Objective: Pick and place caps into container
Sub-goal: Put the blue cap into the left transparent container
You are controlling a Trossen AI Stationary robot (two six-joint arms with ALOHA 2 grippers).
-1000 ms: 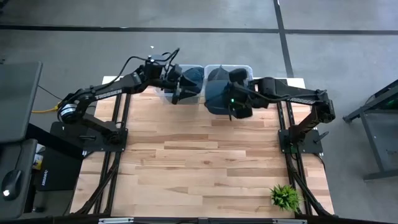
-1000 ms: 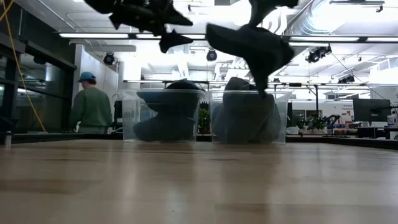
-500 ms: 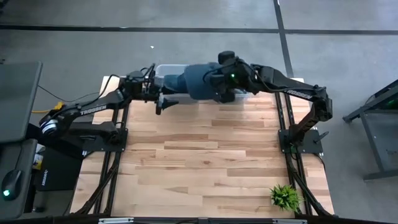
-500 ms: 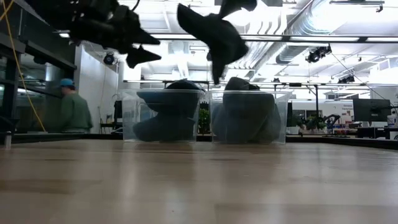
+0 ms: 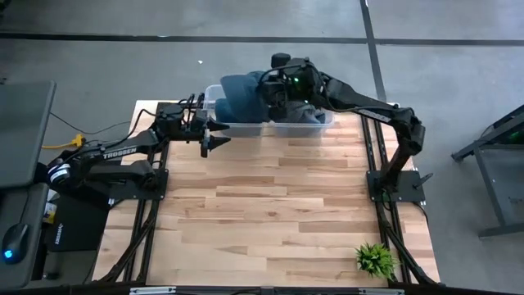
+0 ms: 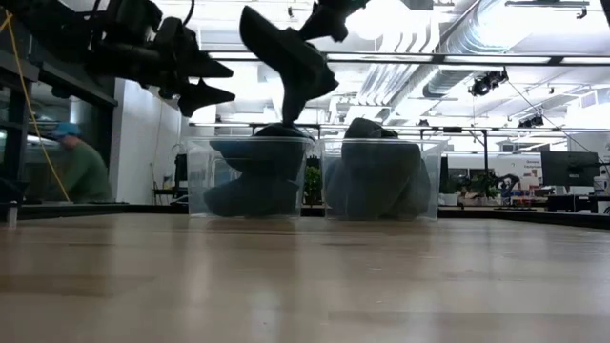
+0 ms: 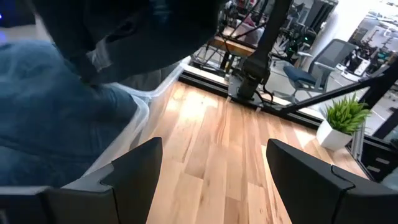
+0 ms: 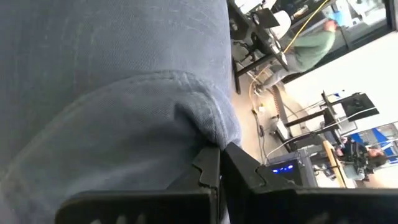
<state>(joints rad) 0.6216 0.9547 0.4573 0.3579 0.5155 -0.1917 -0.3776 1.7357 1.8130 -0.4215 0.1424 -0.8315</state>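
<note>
Over the last second our right gripper (image 5: 274, 88) has swung its pinched slate grey cap (image 5: 241, 98) leftward above the left container (image 5: 214, 94); our left gripper (image 5: 214, 142), fingers spread empty, has backed off, so release looks next

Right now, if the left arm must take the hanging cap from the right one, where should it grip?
Probably the free lower edge of the cap, from below on the side of the left gripper. The right gripper pinches the top fold, so the rest hangs loose above the left container.
</note>
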